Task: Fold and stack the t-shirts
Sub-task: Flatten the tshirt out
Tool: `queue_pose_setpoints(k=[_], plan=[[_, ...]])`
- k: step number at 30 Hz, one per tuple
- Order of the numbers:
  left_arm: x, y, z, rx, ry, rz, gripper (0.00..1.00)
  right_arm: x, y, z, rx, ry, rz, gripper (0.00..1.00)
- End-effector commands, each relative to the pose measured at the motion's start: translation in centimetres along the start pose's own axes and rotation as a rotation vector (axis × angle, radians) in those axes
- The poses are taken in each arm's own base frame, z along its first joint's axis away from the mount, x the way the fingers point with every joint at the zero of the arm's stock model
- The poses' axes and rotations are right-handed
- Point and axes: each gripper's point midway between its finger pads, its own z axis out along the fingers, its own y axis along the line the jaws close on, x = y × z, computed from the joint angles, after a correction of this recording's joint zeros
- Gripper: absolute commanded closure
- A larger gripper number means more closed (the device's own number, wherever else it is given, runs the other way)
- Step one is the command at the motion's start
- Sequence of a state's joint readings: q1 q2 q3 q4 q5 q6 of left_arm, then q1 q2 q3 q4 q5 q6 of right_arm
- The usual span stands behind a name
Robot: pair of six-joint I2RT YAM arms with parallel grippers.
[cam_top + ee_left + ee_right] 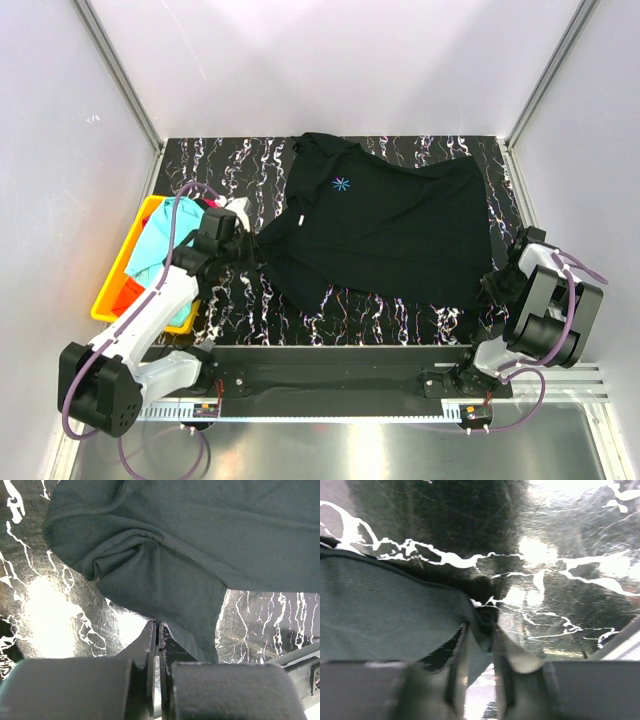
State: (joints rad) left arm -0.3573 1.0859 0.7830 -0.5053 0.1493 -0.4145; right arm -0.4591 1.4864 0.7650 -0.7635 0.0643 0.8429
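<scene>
L gripper (158, 626) pinched tight on black t-shirt (200, 540) edge — R gripper (480, 630) clamps its corner, tips blurred.

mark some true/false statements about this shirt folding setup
1. The black t-shirt lies spread open on the table. True.
2. The yellow bin sits at the table's right side. False: it is at the left side.
3. A turquoise t-shirt lies in the bin. True.
4. The right gripper hovers open above the black shirt's middle. False: it is closed on the shirt's right edge, low at the table.
5. The left gripper is wide open. False: it is shut, pinching the shirt's left edge.
</scene>
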Motion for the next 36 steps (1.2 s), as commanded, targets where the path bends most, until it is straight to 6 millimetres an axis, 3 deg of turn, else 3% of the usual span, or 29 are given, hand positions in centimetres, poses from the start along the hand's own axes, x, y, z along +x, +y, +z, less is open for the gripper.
queue_pose_setpoints(k=[1, 10, 15, 16, 20, 22, 25, 26, 27, 29, 30, 31, 33, 34, 36], plan=[[-3.5, -1.0, -2.0, 0.014, -0.12, 0.037, 1.0, 0.0, 0.6, 2.3, -0.019, -0.01, 0.046, 0.75], [-5.8, -1.5, -3.5, -0.002, -0.185, 0.032, 1.0, -0.7, 1.4, -1.3, -0.088, -0.061, -0.033, 1.0], [-8.1, -1.8, -4.3, -0.024, -0.247, 0.003, 1.0, -2.0, 5.7, -4.2, -0.153, -0.143, -0.114, 1.0], [-9.1, -2.2, -4.8, -0.019, -0.275, 0.005, 1.0, -1.8, 6.6, -4.4, -0.155, -0.153, -0.156, 1.0], [-12.6, -3.4, -5.9, -0.003, -0.372, 0.029, 1.0, -4.8, 10.5, -7.2, -0.199, -0.241, -0.225, 1.0], [-15.0, -3.9, -7.2, -0.01, -0.449, 0.059, 1.0, -6.0, 11.4, -8.0, -0.195, -0.273, -0.268, 1.0], [-19.1, -5.0, -9.3, -0.018, -0.555, 0.107, 1.0, -7.4, 13.3, -11.0, -0.242, -0.32, -0.28, 1.0], [-20.2, -5.4, -10.0, -0.022, -0.583, 0.117, 1.0, -8.0, 14.1, -12.5, -0.274, -0.344, -0.278, 1.0], [-22.4, -6.4, -12.2, -0.017, -0.651, 0.143, 1.0, -8.4, 14.5, -13.9, -0.303, -0.368, -0.274, 1.0], [-24.9, -7.4, -13.7, -0.009, -0.716, 0.17, 1.0, -9.6, 15.5, -17.3, -0.363, -0.439, -0.274, 1.0], [-27.0, -8.8, -16.4, 0.012, -0.791, 0.207, 1.0, -10.0, 15.7, -19.1, -0.398, -0.475, -0.27, 1.0], [-28.1, -9.2, -16.8, 0.015, -0.814, 0.224, 1.0, -10.3, 15.9, -20.7, -0.425, -0.506, -0.282, 1.0], [-30.9, -10.9, -20.5, 0.037, -0.934, 0.254, 1.0, -11.0, 16.5, -25.5, -0.524, -0.586, -0.271, 1.0], [-31.6, -11.4, -21.4, 0.05, -0.968, 0.263, 1.0, -11.4, 17.1, -28.2, -0.592, -0.633, -0.267, 1.0], [-33.5, -13.4, -25.1, 0.108, -1.088, 0.299, 1.0, -11.2, 17.1, -32.6, -0.703, -0.693, -0.26, 1.0]])
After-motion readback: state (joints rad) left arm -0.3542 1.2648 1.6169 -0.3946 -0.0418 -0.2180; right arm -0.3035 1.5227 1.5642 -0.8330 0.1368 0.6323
